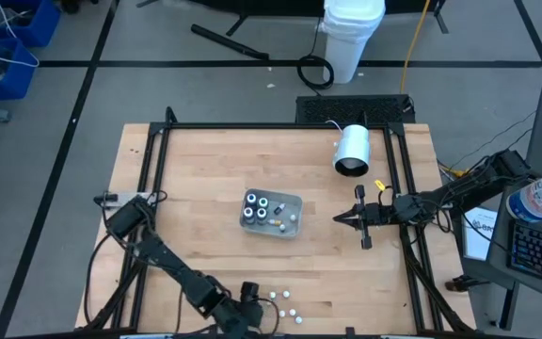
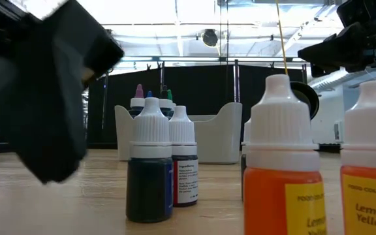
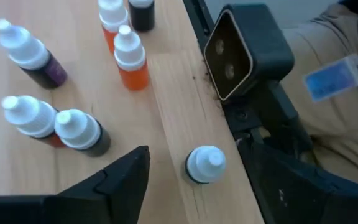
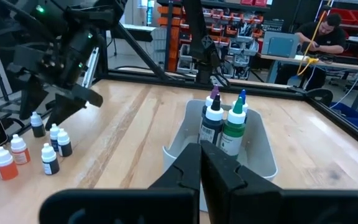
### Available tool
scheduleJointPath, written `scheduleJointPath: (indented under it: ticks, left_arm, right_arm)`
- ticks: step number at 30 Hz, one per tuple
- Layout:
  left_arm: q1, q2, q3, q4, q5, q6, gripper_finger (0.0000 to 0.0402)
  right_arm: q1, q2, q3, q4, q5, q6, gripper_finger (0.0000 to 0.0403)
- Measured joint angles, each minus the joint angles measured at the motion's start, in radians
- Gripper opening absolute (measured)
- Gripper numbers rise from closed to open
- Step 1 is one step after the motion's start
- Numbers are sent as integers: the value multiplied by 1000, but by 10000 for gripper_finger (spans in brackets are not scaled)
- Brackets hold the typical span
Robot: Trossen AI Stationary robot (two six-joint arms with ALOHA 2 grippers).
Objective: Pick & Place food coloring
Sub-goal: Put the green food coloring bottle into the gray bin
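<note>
**Left Arm Poised Over Loose Dye Bottles**

The left gripper (image 1: 255,303) hangs at the tabletop's (image 1: 205,169) near edge, jaws apart around one small white-capped bottle (image 3: 205,165). Other food coloring bottles (image 1: 285,303) stand loose just beside it (several more sit upright in the grey tray (image 1: 293,226) mid-table). The right gripper (image 1: 340,219) waits near the tray, jaws together, holding nothing.

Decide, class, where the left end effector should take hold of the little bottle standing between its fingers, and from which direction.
Grip the small bottle low, on its short dark body under the white cap, coming down at a slant from above. It stands upright between the open left end effector fingers, apart from the other bottles.
</note>
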Motion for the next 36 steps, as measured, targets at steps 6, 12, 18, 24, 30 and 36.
scheduleJointPath:
  ticks: [6, 12, 18, 24, 30, 36]
  left_arm:
    - [26, 3, 0, 8, 40, -2, 277]
    - [25, 3, 0, 7, 57, -5, 243]
    - [12, 3, 0, 7, 58, -5, 193]
    - [12, 3, 0, 7, 50, -5, 122]
    - [13, 3, 0, 9, 47, 1, 71]
    - [13, -57, -1, -11, 48, 115, 78]
  right_arm:
    - [0, 0, 0, -8, 0, -15, 0]
    - [0, 0, 0, -8, 0, -17, 0]
    - [0, 0, 0, -8, 0, -17, 0]
    - [0, 0, 0, -8, 0, -16, 0]
    - [0, 0, 0, -8, 0, -17, 0]
    - [0, 0, 0, -8, 0, -17, 0]
